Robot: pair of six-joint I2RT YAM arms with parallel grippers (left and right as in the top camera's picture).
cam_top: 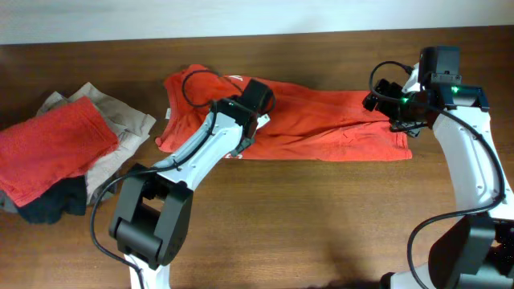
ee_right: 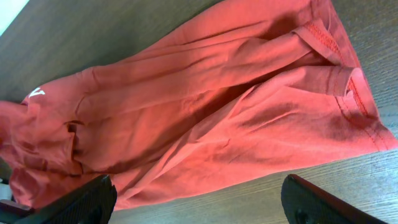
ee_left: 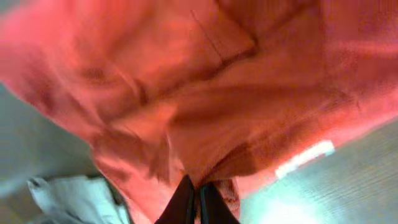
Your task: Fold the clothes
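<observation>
T-shirt in orange-red lies stretched out long across the middle of the brown wooden table. It is wrinkled and bunched up, more so at its left end. We can see a bit of white print near that bunched end, and a small white label sticks out at the left edge.

Off to the left side of the table, only just apart from the T-shirt, there is a little pile. A folded red cloth sits on top. A tan cloth peeks out behind and beside it, and a dark cloth shows under its near edge.

The left gripper reaches over the left part of the T-shirt. Its two dark fingers are squeezed together, and we see a fold of the orange-red cloth pinched between them. The cloth fills almost all of that wrist view and looks blurry.

The right gripper is over the right end of the T-shirt, near the stitched hem. Its fingers stand very far apart, one at each bottom corner of its wrist view. It holds nothing. Its fingers touch neither the cloth nor the table.
</observation>
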